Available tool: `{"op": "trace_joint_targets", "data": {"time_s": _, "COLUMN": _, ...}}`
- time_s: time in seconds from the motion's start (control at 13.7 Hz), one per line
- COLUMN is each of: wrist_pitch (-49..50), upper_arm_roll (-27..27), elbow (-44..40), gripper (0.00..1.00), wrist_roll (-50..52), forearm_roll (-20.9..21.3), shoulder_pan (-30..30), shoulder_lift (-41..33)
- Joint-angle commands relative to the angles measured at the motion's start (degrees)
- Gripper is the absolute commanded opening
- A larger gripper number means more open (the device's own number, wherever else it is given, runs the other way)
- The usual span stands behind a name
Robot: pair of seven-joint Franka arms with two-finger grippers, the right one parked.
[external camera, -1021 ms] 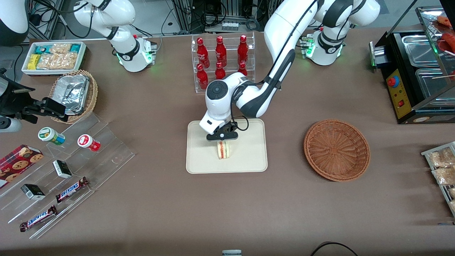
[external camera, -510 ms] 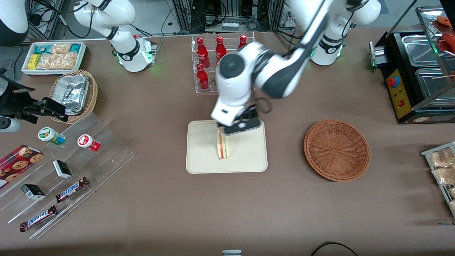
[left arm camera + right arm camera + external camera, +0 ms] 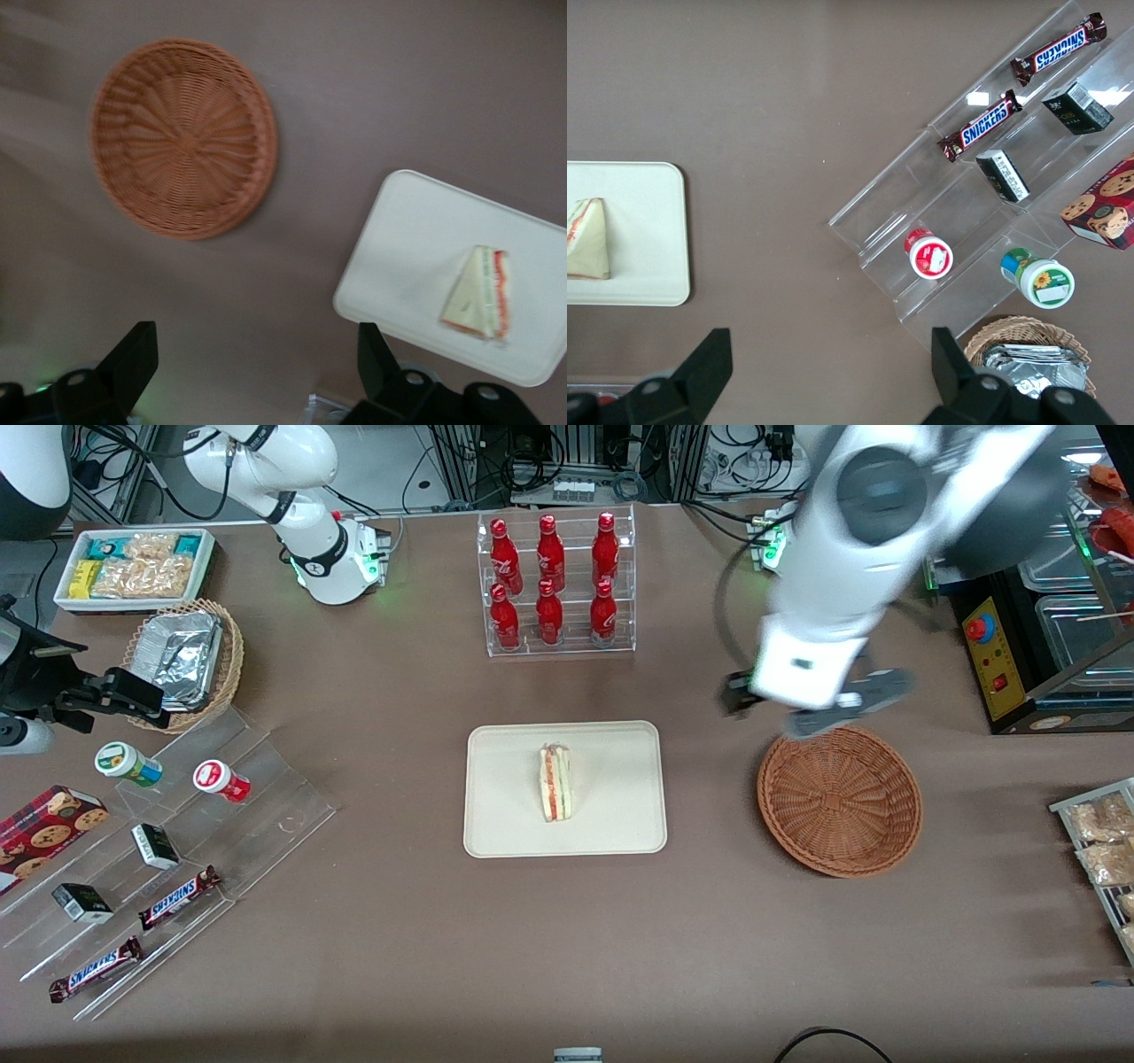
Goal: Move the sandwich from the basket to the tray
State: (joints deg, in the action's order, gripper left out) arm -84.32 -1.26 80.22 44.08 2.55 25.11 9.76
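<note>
Lying on its side in the middle of the tray point(image 3: 611, 815), the sandwich point(image 3: 556, 783) is showing its red and green filling. The gripper point(image 3: 819, 710) is hanging high over the table beside the basket's point(image 3: 839, 799) rim, well apart from the tray, its fingers point(image 3: 131, 363) spread wide and holding nothing.

Place: robot lab staged as a snack shop
Shop signs: red bottles rack point(image 3: 555, 584), Snickers bars point(image 3: 178, 897) on acrylic steps
Lab signs: cables, power strip point(image 3: 574, 489)
</note>
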Motion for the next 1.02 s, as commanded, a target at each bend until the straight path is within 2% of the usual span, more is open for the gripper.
{"op": "trace_joint_targets", "data": {"time_s": 0.0, "wrist_pitch": 3.5, "upper_arm_roll": 0.9, "elbow": 3.8, "gripper": 0.99, "wrist_roll": -12.8, "forearm_roll": -0.4, "shoulder_pan": -7.6, "shoulder_lift": -6.7}}
{"op": "trace_joint_targets", "data": {"time_s": 0.29, "wrist_pitch": 5.6, "upper_arm_roll": 0.8, "elbow": 9.0, "gripper": 0.99, "wrist_roll": -36.7, "forearm_roll": -2.1, "shoulder_pan": -19.1, "shoulder_lift": -13.7}}
{"op": "trace_joint_targets", "data": {"time_s": 0.44, "wrist_pitch": 5.0, "upper_arm_roll": 0.8, "elbow": 13.6, "gripper": 0.99, "wrist_roll": -44.7, "forearm_roll": -1.9, "shoulder_pan": -23.2, "shoulder_lift": -17.3}}
{"op": "trace_joint_targets", "data": {"time_s": 0.58, "wrist_pitch": 3.8, "upper_arm_roll": 0.6, "elbow": 15.5, "gripper": 0.99, "wrist_roll": -48.8, "forearm_roll": -1.9, "shoulder_pan": -25.8, "shoulder_lift": -19.0}}
{"op": "trace_joint_targets", "data": {"time_s": 0.8, "wrist_pitch": 4.0, "upper_arm_roll": -0.1, "elbow": 15.1, "gripper": 0.99, "wrist_roll": -49.9, "forearm_roll": -1.8, "shoulder_pan": -26.2, "shoulder_lift": -18.5}}
{"op": "trace_joint_targets", "data": {"time_s": 0.95, "wrist_pitch": 4.5, "upper_arm_roll": 0.5, "elbow": 11.1, "gripper": 0.99, "wrist_roll": -49.0, "forearm_roll": -1.9, "shoulder_pan": -25.6, "shoulder_lift": -15.3}}
